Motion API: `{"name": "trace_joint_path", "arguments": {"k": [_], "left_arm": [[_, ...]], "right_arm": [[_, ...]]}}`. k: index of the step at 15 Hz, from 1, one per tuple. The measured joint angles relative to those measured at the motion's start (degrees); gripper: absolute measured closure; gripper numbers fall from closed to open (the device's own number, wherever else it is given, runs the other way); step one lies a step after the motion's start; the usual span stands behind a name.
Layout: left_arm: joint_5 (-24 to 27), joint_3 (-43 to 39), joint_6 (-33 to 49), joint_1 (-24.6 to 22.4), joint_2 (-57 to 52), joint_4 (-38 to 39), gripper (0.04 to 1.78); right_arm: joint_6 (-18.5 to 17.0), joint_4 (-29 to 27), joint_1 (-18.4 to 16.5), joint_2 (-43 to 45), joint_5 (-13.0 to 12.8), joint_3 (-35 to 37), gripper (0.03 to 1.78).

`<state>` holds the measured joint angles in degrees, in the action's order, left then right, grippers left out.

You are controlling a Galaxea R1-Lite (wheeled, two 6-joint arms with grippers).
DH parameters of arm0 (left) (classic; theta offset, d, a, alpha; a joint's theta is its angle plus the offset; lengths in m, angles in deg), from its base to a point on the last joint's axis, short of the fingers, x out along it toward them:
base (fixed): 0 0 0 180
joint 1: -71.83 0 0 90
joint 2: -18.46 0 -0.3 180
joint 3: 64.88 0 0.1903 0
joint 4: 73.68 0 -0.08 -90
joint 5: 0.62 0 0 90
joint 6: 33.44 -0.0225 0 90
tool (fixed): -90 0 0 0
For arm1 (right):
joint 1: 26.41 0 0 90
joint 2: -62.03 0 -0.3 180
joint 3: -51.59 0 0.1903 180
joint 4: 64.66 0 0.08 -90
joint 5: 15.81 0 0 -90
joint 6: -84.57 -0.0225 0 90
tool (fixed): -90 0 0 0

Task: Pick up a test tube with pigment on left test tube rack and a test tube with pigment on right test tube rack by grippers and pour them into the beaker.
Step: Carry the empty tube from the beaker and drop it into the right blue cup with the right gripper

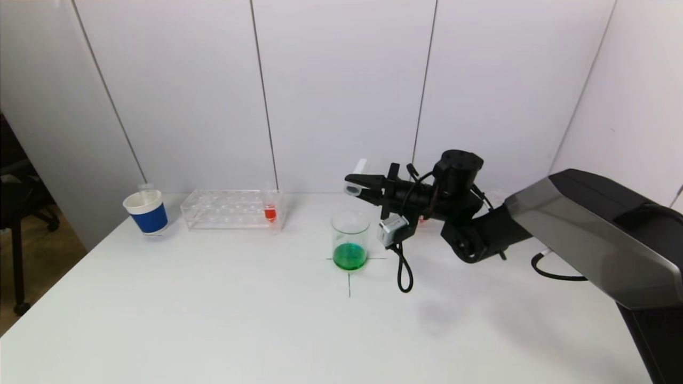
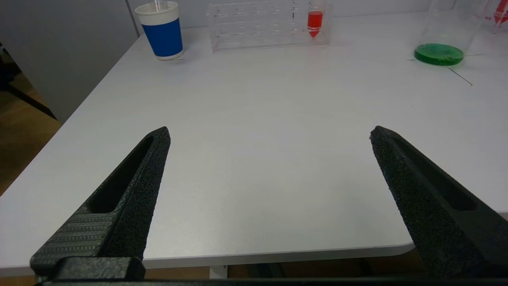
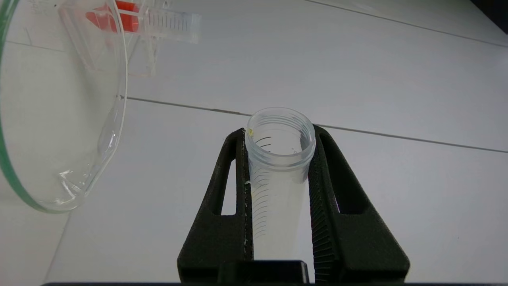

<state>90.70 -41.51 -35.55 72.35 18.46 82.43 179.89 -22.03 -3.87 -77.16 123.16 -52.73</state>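
Head view: right gripper (image 1: 356, 188) is up over the table (image 1: 213, 320), its fingers closed on a clear test tube (image 1: 356, 178) that lies tilted between them, its open mouth past the fingertips on the beaker's side and a little above the rim. The beaker (image 1: 350, 240) stands directly beneath the fingertips on a cross mark, with green liquid in its bottom. Well off to the fingers' far side, toward the robot's left, the left test tube rack (image 1: 232, 209) holds one upright tube with red pigment (image 1: 270, 212) at the end nearer the beaker; a blue paper cup (image 1: 147, 212) stands beyond the rack's other end. The right rack is hidden behind the wrist. Left wrist view: left gripper (image 2: 270, 133) is raised high above the near part of the table, both fingers (image 2: 135, 186) spread wide with nothing between them; rack, red tube, cup and beaker all lie far ahead of the fingertips. Right wrist view: both pads press the tube wall just below its threaded mouth; the tube looks empty apart from a small yellowish speck on the rim. The beaker's rim sits just beyond and to one side of the fingertips, apart from the tube.
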Motion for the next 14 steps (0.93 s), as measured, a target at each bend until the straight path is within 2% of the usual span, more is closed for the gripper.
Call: {"name": "trace_joint_path", "arguments": {"k": [7,9,11,14], "left_arm": [[0.00,0.00,0.00,0.00,0.00,0.00,0.06],[0.00,0.00,-0.01,0.00,0.00,0.00,0.06],[0.00,0.00,0.00,0.00,0.00,0.00,0.06],[0.00,0.00,0.02,0.00,0.00,0.00,0.06]], "right_arm": [[0.00,-0.34,-0.06,0.39,0.04,0.32,1.34],[-1.33,-0.89,0.02,0.39,0.15,1.00,1.34],[-4.17,-0.50,0.61,0.46,0.22,1.66,1.34],[-14.25,0.46,1.68,1.99,-0.90,2.02,1.34]]}}
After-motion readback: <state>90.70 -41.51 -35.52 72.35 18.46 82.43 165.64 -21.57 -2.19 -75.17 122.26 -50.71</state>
